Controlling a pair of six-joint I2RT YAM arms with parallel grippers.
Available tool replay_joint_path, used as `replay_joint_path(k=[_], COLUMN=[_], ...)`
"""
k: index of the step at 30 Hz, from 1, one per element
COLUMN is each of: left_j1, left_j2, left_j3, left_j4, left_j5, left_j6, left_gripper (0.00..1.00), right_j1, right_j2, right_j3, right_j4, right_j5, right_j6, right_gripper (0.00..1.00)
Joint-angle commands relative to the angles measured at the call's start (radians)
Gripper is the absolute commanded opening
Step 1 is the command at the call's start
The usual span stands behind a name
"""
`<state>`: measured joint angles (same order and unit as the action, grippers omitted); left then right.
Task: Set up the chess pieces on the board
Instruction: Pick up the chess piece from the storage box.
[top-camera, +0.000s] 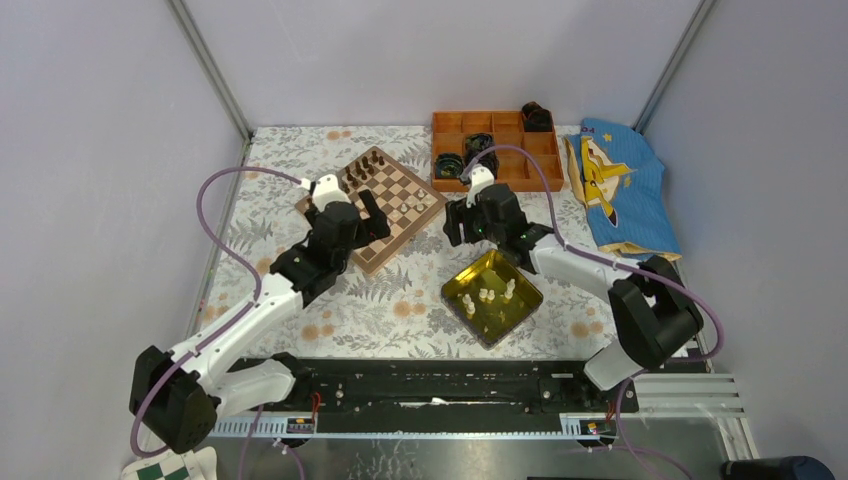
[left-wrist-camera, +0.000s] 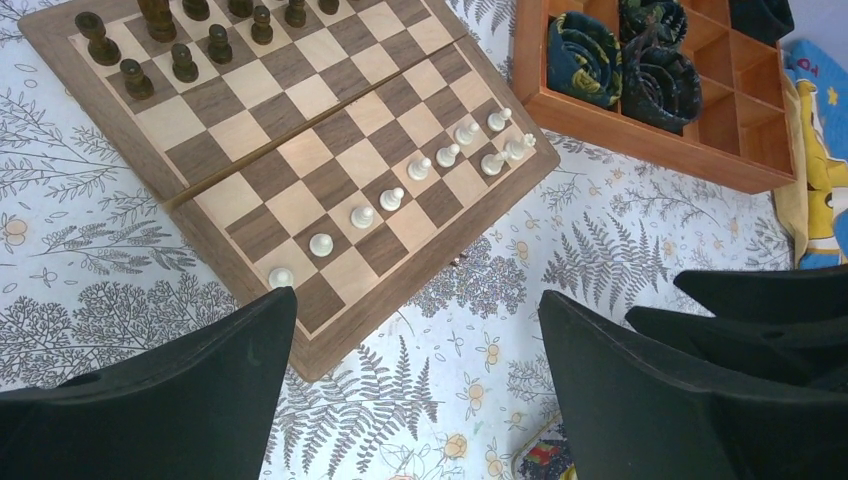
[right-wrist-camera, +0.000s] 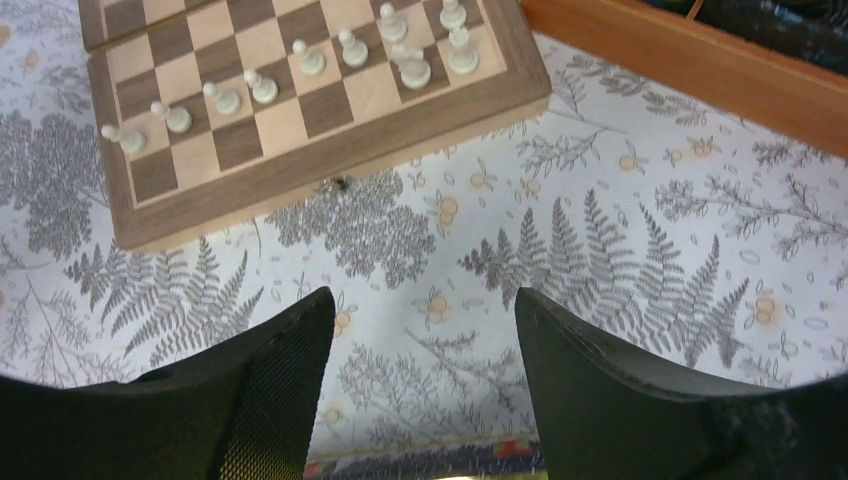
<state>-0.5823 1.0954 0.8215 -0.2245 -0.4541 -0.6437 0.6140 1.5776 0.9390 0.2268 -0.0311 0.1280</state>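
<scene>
Two robot arms hover at the board (top-camera: 392, 222), a wooden chessboard lying at an angle on a fern-printed tablecloth (right-wrist-camera: 620, 250). The left gripper (left-wrist-camera: 415, 395) hangs over the board's near side, fingers spread wide with nothing between them. The right gripper (right-wrist-camera: 425, 395) hangs beside the board's right corner, also spread and holding nothing.

Ten cream-white chess pieces (left-wrist-camera: 392, 198) already stand on the board. Eight form a straight line one row in from the edge facing the arms, and two more stand behind that line at the end nearest the orange compartment box (left-wrist-camera: 640, 135). Dark brown figures (left-wrist-camera: 183, 60) crowd the board's opposite side.

A yellow tray (top-camera: 458, 284) sits on the cloth off the board's right corner, toward the arm bases and clear of the board. It holds several more cream-white figures, some upright; their exact number is hard to read.

The orange compartment box lies just beyond the board's far-right edge, close to it but not touching. Dark rolled bundles (left-wrist-camera: 583, 45) fill three of its compartments; what they are cannot be made out. A blue cartoon-printed cloth (top-camera: 625, 190) lies past the box, on the side away from the board.
</scene>
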Motion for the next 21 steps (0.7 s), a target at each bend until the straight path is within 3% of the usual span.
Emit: replay_joint_path(k=[1,21], left_j1=[-0.004,-0.008], left_j2=[-0.052,-0.112], left_j3=[-0.035,-0.074], left_j4=[0.000,0.019], left_j5=[0.018,0.055], left_j6=[-0.020,-0.028], left_gripper=[0.99,0.99], right_j1=[0.032,0.194], right_j2=[-0.096,-0.313], right_j3=[-0.033,-0.230], right_j4=[-0.078,-0.309], right_j5=[0.097,0.182], right_j6=[0.022,0.137], right_gripper=[0.73,0.68])
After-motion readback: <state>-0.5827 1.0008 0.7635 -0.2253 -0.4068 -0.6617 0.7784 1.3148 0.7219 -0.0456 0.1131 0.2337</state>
